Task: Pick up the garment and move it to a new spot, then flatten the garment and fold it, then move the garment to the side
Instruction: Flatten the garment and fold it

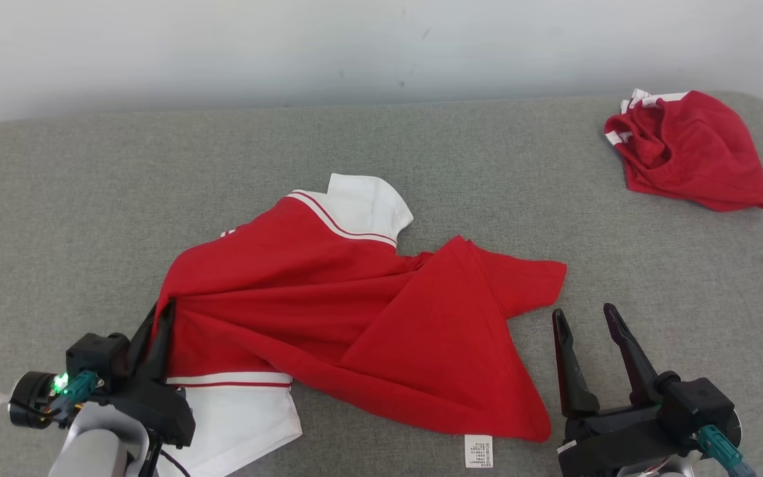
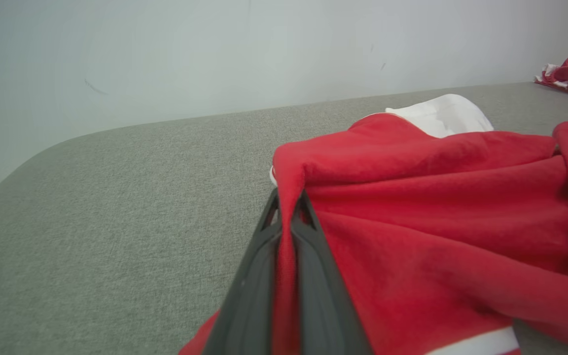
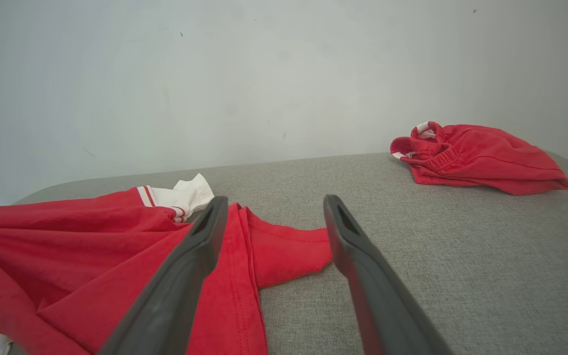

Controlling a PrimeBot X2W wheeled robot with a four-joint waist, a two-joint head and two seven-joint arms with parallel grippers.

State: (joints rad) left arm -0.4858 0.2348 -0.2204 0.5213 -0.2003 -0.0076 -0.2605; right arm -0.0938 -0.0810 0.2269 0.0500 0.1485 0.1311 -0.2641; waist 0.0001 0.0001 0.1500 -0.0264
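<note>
The garment [image 1: 355, 305] is a red shirt with white sleeves, lying crumpled in the middle of the grey surface. My left gripper [image 1: 161, 311] is shut on a raised fold of its red cloth at the left edge, near the lower white sleeve [image 1: 236, 417]. In the left wrist view the red garment [image 2: 437, 207] runs pinched between the two dark fingers [image 2: 313, 276] of my left gripper [image 2: 289, 197]. My right gripper [image 1: 583, 317] stands open just right of the shirt's hem, holding nothing. In the right wrist view my right gripper [image 3: 274, 204] frames the garment's [image 3: 91, 256] red corner.
A second red garment [image 1: 686, 152] with white trim lies bunched at the far right back corner, also seen as a red pile [image 3: 476, 160] in the right wrist view. A pale wall [image 1: 355, 46] borders the back of the grey padded surface [image 1: 90, 199].
</note>
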